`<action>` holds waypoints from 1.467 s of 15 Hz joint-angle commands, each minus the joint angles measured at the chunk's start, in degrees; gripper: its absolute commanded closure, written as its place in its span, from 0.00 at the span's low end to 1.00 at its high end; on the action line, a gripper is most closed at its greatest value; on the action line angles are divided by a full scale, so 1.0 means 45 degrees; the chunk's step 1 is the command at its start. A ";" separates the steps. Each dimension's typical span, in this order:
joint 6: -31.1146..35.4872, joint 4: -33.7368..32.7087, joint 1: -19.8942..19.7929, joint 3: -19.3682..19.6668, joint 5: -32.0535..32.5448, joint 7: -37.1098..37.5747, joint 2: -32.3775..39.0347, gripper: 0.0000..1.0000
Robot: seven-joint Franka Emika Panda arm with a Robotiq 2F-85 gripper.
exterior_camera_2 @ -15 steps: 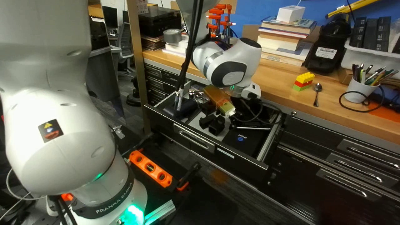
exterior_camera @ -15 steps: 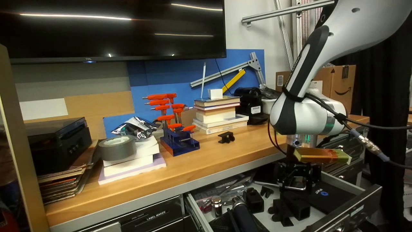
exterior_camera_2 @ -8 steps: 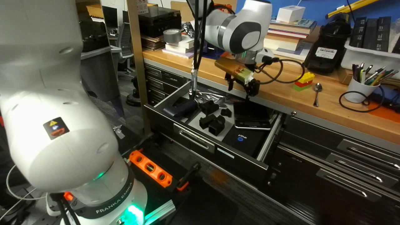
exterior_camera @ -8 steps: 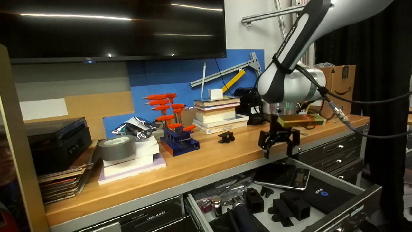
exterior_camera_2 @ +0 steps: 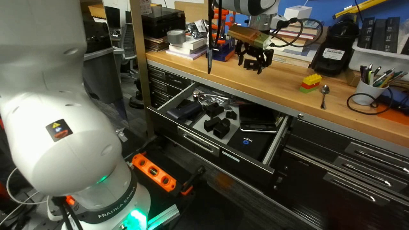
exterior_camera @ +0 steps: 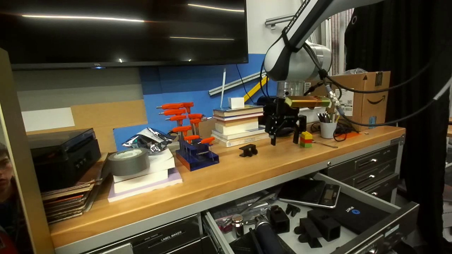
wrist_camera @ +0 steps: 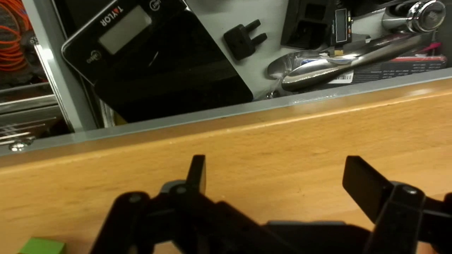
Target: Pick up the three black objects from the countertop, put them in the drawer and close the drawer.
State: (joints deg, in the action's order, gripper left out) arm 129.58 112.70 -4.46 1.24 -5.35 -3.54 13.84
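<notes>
One small matte-black piece (exterior_camera: 248, 150) stands on the wooden countertop (exterior_camera: 212, 185), in front of the book stack; in an exterior view the gripper partly covers it. The dark-grey drawer (exterior_camera_2: 252, 169) is pulled out. Several small black pieces lie in it, among them a block (exterior_camera: 279, 219), a flat piece (exterior_camera: 309, 233), a square hollow one (exterior_camera_2: 221, 128) and a small pronged one (wrist_camera: 242, 41). My gripper (exterior_camera: 284, 141) is open and empty above the countertop, to the right of the black piece in an exterior view. In the wrist view the gripper (wrist_camera: 275, 164) has only bare wood between its fingers.
The drawer also holds a black scale (exterior_camera_2: 257, 118) and metal utensils (wrist_camera: 335, 67). On the countertop stand books (exterior_camera: 240, 130), a blue tool rack with red handles (exterior_camera: 196, 158), a toy-brick stack (exterior_camera: 305, 139), a spoon (exterior_camera_2: 324, 92) and a pen cup (exterior_camera_2: 367, 91).
My gripper has risen out of the drawer and moved back over the countertop, towards the black piece there. The drawer and the things in it look unchanged.
</notes>
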 commanded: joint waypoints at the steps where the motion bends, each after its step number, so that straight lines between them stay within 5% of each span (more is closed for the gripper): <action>1: -0.1147 -0.2257 -0.0161 -0.0337 -0.0425 -0.2043 0.1291 0.00; 12: -0.0489 -0.6240 -0.0473 -0.1023 0.0163 -0.5794 0.4688 0.00; 22: -0.0113 -0.8612 -0.0887 -0.1857 -0.0160 -0.6356 0.6487 0.00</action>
State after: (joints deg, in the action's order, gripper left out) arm 129.87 79.51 -7.69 -5.16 -5.07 -30.97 39.65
